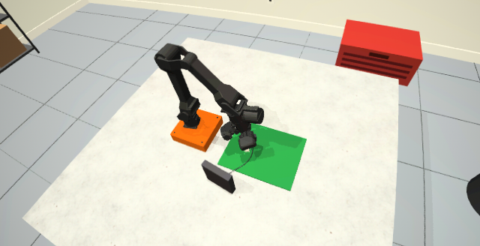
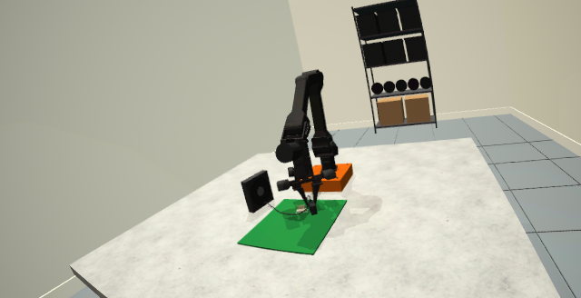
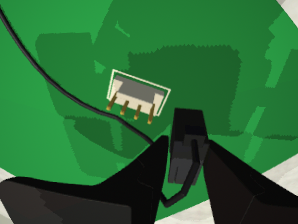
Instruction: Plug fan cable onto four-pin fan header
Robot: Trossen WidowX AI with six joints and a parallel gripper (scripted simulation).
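The green board [image 1: 277,160] [image 2: 281,239] [image 3: 200,16] lies flat on the table. The white four-pin fan header [image 3: 136,96] [image 2: 300,211] sits on it with its pins bare. My gripper [image 3: 185,144] [image 1: 247,145] [image 2: 313,210] is low over the board, just beside the header, and is shut on the dark plug [image 3: 189,123]. The thin black cable [image 3: 40,70] [image 1: 244,163] runs from the plug across the board to the black fan [image 1: 218,175] [image 2: 257,192], which stands upright off the board's edge.
The arm's orange base [image 1: 196,131] [image 2: 336,175] stands next to the board. A red toolbox [image 1: 379,51] stands on the floor beyond the table. A black shelf rack [image 2: 392,62] stands against the far wall.
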